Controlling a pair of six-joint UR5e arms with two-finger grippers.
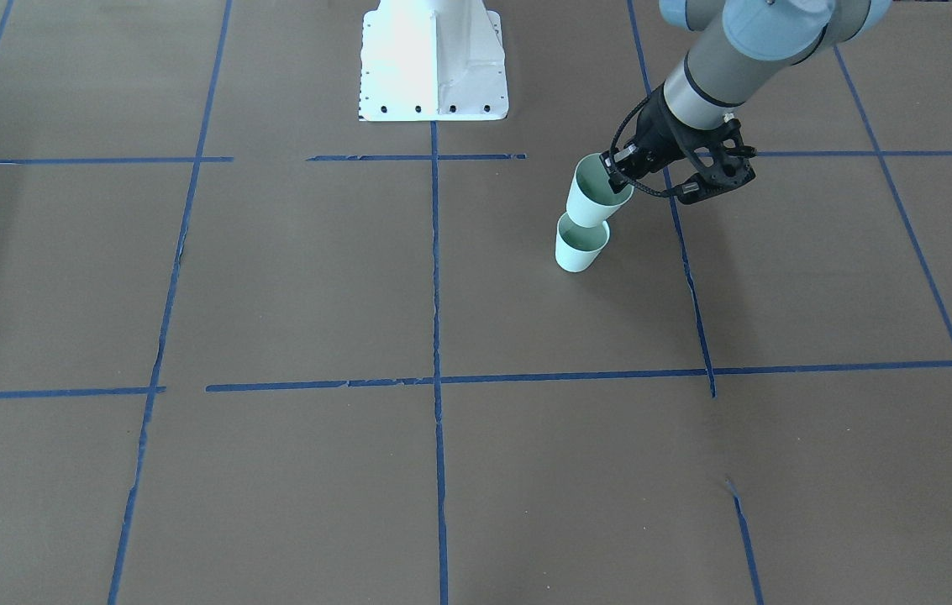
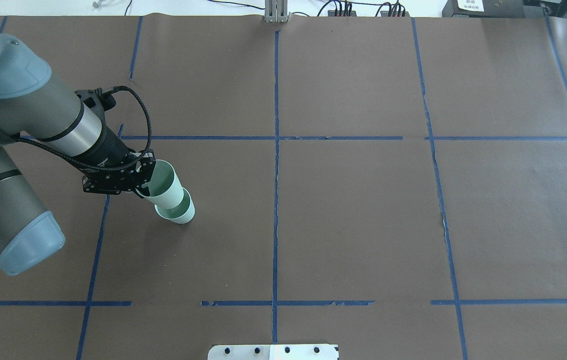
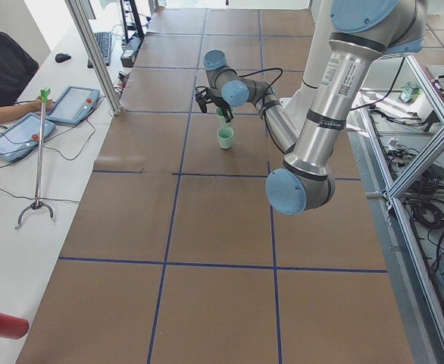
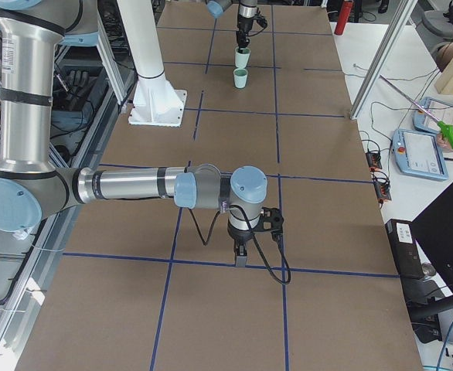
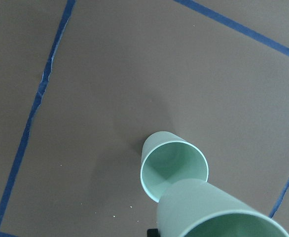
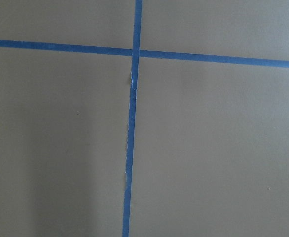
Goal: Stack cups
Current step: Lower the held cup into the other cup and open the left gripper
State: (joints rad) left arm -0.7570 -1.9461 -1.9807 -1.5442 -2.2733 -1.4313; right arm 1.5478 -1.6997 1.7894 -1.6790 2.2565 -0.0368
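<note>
Our left gripper (image 1: 615,170) is closed on the rim of the upper cup (image 1: 598,198), pinching the wall with what looks like one finger inside the mouth and one outside, so the jaws stand only a cup wall apart. We hold that cup a little tilted in the air, mouth up, just above the lower cup (image 1: 581,247). The two side views show a gap between them, so they are apart and not touching. The lower cup stands upright and open on the table (image 1: 291,277). From the left wrist view the carried base sits over the near edge of the lower cup's mouth (perspective may exaggerate the offset). We judge the pick-up done and the carry nearly done. What is left is to centre over the lower cup, level out, lower the cup in and let go. Our right gripper (image 4: 241,259) hangs low over the table well apart from the lower cup, and we cannot tell how wide its jaws stand.
</note>
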